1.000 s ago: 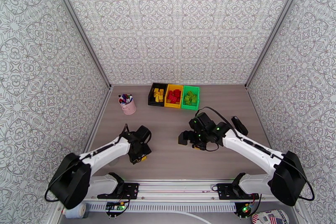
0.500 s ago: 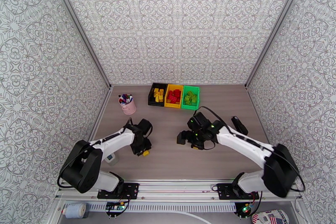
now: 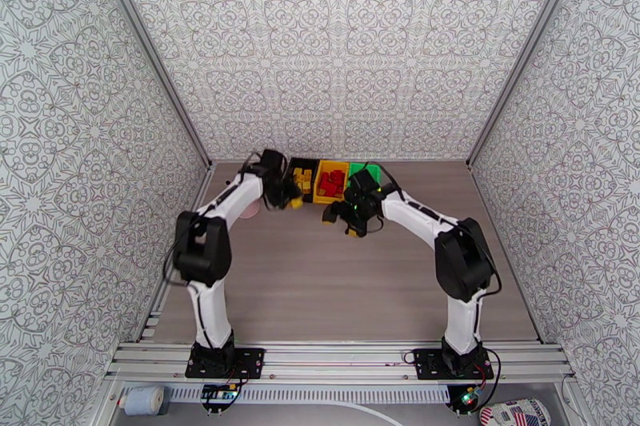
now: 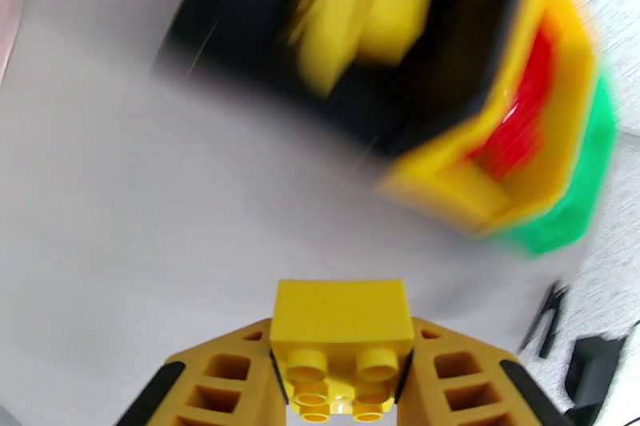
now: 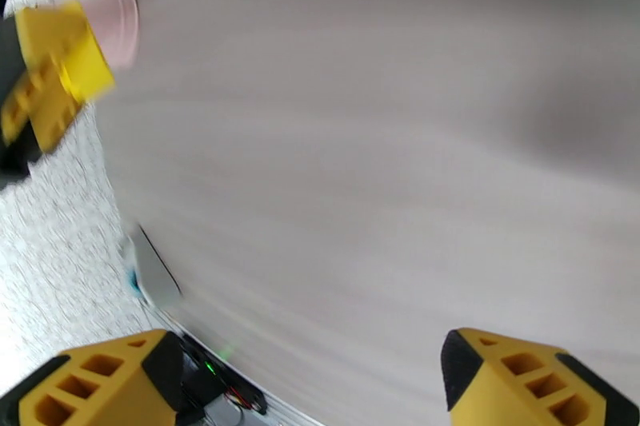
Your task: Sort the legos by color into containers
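The left gripper (image 3: pixel 290 197) is stretched toward the far edge of the worktop (image 3: pixel 336 292). Its fingers (image 4: pixel 232 376) are clamped on a yellow brick (image 4: pixel 342 316), studs turned toward the wrist camera. The brick hangs just short of the near rim of the black bin (image 3: pixel 298 177), which holds yellow bricks (image 4: pixel 376 4). Beside it the yellow bin (image 3: pixel 330 182) holds red ones, and the green bin (image 4: pixel 588 180) ends the row.

To do this drop well, I would carry the brick fully past the black rim and centre it over the pile. Lowering it before the fingers part should keep it from bouncing into the yellow bin next door.

The right gripper (image 5: pixel 308 372) hovers just in front of the yellow bin, fingers spread wide and holding nothing. The two wrists are close, so the left one needs to keep to its own side.
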Tool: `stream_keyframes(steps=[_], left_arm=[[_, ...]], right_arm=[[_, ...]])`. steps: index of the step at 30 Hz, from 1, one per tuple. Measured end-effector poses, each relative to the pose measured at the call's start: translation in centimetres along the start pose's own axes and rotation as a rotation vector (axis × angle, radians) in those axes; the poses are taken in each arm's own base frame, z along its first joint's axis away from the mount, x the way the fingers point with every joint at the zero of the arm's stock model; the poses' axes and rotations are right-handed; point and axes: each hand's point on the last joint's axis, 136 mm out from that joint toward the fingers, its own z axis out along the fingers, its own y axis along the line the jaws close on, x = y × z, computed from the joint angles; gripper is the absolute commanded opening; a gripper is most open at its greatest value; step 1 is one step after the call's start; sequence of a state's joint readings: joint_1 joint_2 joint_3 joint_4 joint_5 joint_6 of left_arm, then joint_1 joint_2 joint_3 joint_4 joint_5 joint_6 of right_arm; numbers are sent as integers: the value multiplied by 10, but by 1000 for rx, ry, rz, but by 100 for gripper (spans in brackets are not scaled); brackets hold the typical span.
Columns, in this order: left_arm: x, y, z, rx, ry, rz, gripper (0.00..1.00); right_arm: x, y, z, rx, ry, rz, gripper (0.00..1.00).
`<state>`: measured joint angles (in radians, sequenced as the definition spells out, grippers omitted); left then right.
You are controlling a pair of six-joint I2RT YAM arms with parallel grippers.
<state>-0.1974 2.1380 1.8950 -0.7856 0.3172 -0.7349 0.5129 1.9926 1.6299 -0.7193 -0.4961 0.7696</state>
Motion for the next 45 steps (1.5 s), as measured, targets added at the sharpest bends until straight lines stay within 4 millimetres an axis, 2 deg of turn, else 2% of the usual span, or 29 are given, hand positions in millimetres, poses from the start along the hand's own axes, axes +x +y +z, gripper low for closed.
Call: stream_keyframes(steps=[3,5,9,13,14,15,18,22,27,29,33,36,39,40,41,42,43,45], left_arm=[[-44,-17,11,58,-44,20,50],[-64,-22,18,86,-63,24,60],[-86,-25,33,129,-72,29,74],[-80,-23,39,128,-47,37,83],[-75,-24,38,126,-41,47,96],[-68,-22,37,117,-29,53,99],[-42,-18,26,83,-6,83,99],[4,-24,-18,59,-25,158,99],[50,-48,-106,85,-178,306,99],[62,-50,-142,95,-256,340,99],[68,-27,-213,78,-437,338,99],[68,-3,-253,59,-566,312,99],[71,18,-278,40,-703,346,99],[74,24,-281,43,-749,370,99],[79,31,-284,43,-788,397,99],[84,39,-284,45,-825,430,99],[89,46,-284,42,-864,460,99],[93,62,-283,15,-934,500,99]], right_arm=[[-20,0,-7,-14,-22,20,90],[-29,-2,-11,-19,-34,31,90],[-37,-9,-16,-12,-44,55,90],[-39,-14,-19,-5,-44,69,91],[-39,-15,-19,-5,-46,71,91],[-40,-17,-20,-4,-47,75,91],[-39,-27,-23,8,-46,87,92],[-37,-43,-38,34,-57,97,92],[-36,-56,-82,84,-144,56,94],[-35,-61,-104,111,-197,30,94],[-30,-74,-153,194,-323,-16,94],[-28,-83,-194,282,-457,-41,97],[-22,-93,-236,369,-607,-53,99],[-21,-96,-247,389,-651,-55,98],[-19,-100,-259,414,-705,-56,93],[-19,-105,-269,438,-757,-51,95],[-19,-111,-275,462,-803,-48,99],[-17,-129,-280,512,-885,-32,99]])
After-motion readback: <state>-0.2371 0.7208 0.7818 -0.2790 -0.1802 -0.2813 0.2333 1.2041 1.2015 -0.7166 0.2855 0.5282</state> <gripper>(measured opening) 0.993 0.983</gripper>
